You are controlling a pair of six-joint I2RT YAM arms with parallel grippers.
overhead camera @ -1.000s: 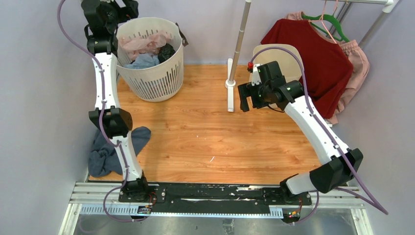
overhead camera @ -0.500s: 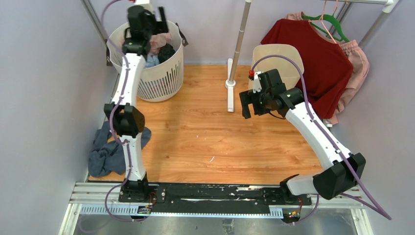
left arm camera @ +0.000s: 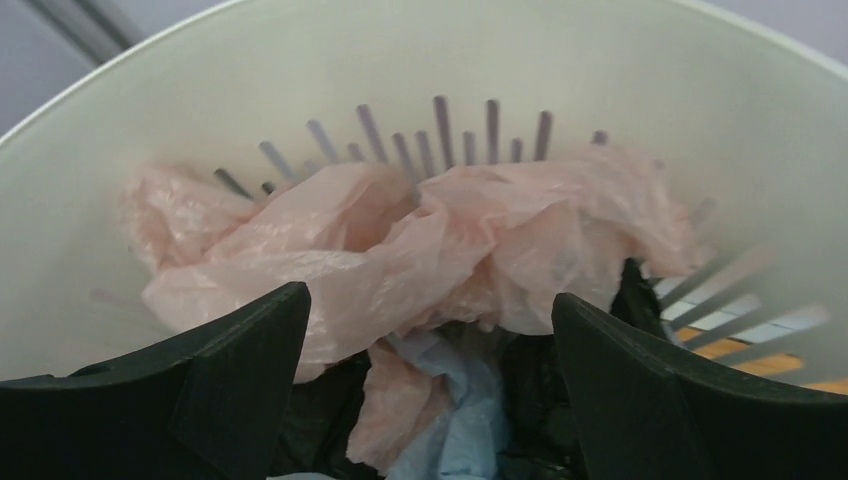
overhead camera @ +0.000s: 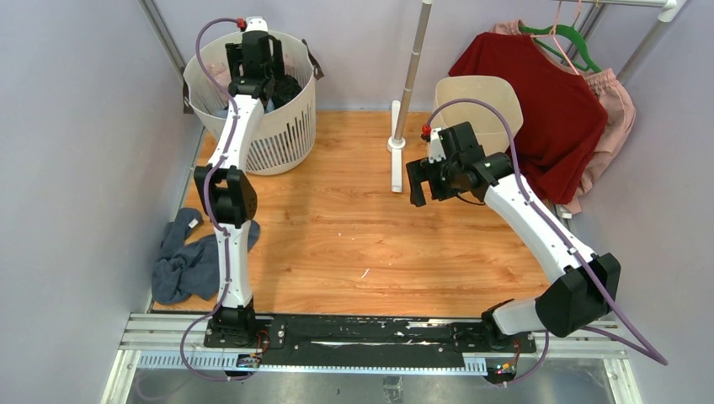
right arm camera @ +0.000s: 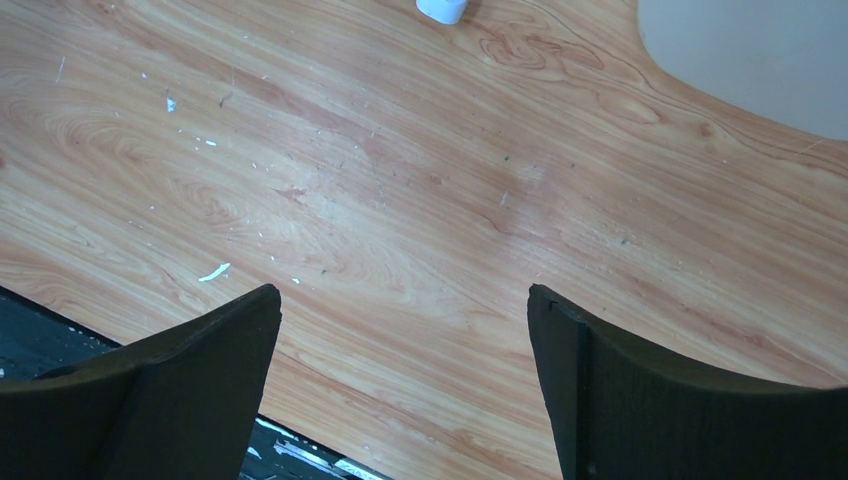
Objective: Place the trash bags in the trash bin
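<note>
Table (overhead camera: 354,244): a wood-grain surface, on which everything below is carried.

White slotted basket (overhead camera: 290,135): set at the far left corner. It is filled with mixed soft items, and the left arm is reached into it from above.

Trash bin (overhead camera: 492,93): cream, plain-walled, placed at the far right, just beside a hanging red garment (overhead camera: 547,101). It is partly hidden by the right arm, and nothing can be seen inside it. It is kept well apart from the basket by bare table and a white post (overhead camera: 410,76).

Trash bag (left arm camera: 430,235): pale pink and crumpled, found in the basket on top of a pale blue cloth (left arm camera: 450,420) and something black. It is pressed against the slotted far wall.

Left fingers (left arm camera: 235,375): spread wide on either side of the bag, near the top of the basket. Nothing is gripped.

Right fingers (right arm camera: 190,385): spread wide above bare table near the bin. Nothing is held.

Risks, as judged:
- The blue cloth or the black item may be pinched together with the bag, since both are lying directly under it.
- The thin film may be snagged or torn on the slots if it is dragged along the wall.
- If only a fold is caught, the bag may be lost over the table on the way across.
- The bin looks light and may be knocked by either arm.
</note>
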